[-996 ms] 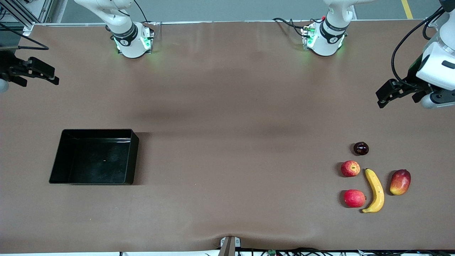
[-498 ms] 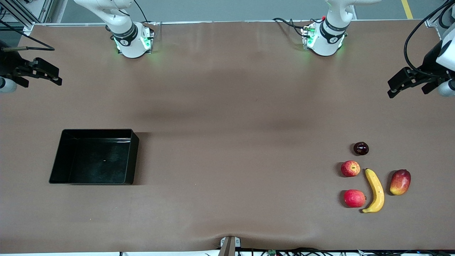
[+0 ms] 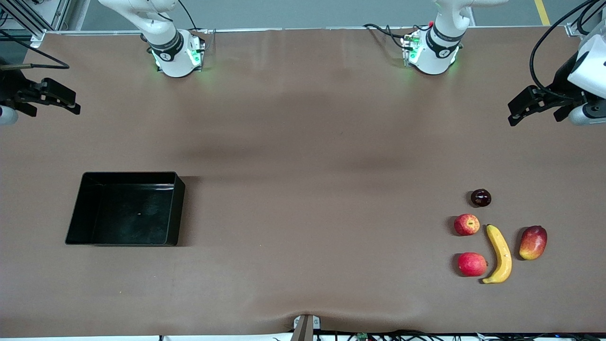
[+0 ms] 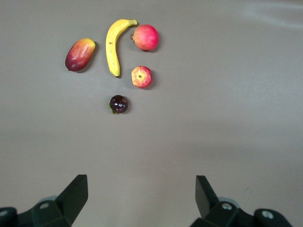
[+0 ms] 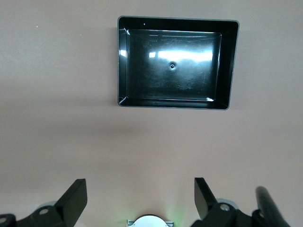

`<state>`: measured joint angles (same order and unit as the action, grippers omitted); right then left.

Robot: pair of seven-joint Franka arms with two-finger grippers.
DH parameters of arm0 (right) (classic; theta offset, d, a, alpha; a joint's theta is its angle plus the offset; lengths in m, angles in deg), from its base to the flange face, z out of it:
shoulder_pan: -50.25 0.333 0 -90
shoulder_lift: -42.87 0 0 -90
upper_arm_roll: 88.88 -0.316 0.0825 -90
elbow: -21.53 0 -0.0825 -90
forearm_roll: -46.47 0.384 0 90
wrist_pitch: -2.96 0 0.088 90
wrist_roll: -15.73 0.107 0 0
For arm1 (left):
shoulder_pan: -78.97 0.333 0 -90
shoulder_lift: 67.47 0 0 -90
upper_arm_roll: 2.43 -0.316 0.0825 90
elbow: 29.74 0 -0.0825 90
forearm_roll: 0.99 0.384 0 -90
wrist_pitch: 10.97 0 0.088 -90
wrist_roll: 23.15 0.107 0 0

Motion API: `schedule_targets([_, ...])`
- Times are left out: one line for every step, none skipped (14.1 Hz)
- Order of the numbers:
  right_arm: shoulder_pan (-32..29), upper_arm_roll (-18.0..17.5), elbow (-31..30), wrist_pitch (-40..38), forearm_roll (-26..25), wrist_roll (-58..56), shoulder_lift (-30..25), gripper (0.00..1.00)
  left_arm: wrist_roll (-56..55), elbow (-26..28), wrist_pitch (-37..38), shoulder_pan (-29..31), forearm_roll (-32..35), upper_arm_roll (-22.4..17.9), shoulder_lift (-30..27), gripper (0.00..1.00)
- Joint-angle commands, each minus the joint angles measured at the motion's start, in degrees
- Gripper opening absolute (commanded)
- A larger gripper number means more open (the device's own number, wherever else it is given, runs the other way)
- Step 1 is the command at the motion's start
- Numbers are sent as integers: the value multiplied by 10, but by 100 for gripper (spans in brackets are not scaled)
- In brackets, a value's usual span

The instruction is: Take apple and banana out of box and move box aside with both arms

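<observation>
A yellow banana [image 3: 499, 254] [image 4: 113, 46] lies at the left arm's end of the table. The red apple with yellowish patches [image 3: 467, 224] [image 4: 141, 77] sits beside it. The black box [image 3: 128, 210] [image 5: 173, 64] stands empty toward the right arm's end. My left gripper [image 3: 512, 113] [image 4: 141, 185] hangs open over bare table at the left arm's end, well apart from the fruits, with nothing between its fingers. My right gripper [image 3: 75, 105] [image 5: 140, 187] hangs open and empty over the table's edge at the right arm's end, apart from the box.
Around the banana lie a second red round fruit [image 3: 472, 264], a red-yellow mango [image 3: 533, 242] and a small dark plum [image 3: 480, 197]. Both arm bases [image 3: 177, 54] [image 3: 431, 52] stand along the table's top edge. A small mount [image 3: 305, 324] sits at the edge nearest the camera.
The left gripper has moved up and toward the table's end in the front view, then eased back a little. The right gripper has shifted only slightly. Fruits and box have not moved.
</observation>
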<state>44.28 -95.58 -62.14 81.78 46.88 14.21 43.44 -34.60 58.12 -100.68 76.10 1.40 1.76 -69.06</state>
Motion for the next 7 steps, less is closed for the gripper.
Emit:
schedule_targets([-6, -2, -15, 6, 12, 2, -14, 100, 12, 4, 14, -2, -4, 2, -8, 100])
schedule_targets([-6, -2, -16, 6, 12, 3, -14, 100, 16, 4, 19, -1, -3, 7, -9, 100])
schedule_targets([-7, -2, -15, 6, 12, 3, -14, 100, 16, 3, 22, -1, -3, 8, -10, 100])
schedule_targets([-7, -2, -15, 6, 12, 2, -14, 100, 17, 3, 24, -1, -3, 8, -10, 100])
schedule_targets([-7, -2, -15, 6, 12, 2, -14, 100, 17, 3, 25, 0, -3, 8, -10, 100])
schedule_targets([-7, -2, -15, 6, 12, 2, -14, 100, 17, 4, 26, 0, -1, 8, -10, 100])
schedule_targets([-7, -2, -15, 6, 12, 3, -14, 100, 20, 4, 30, 1, 1, 7, -10, 100])
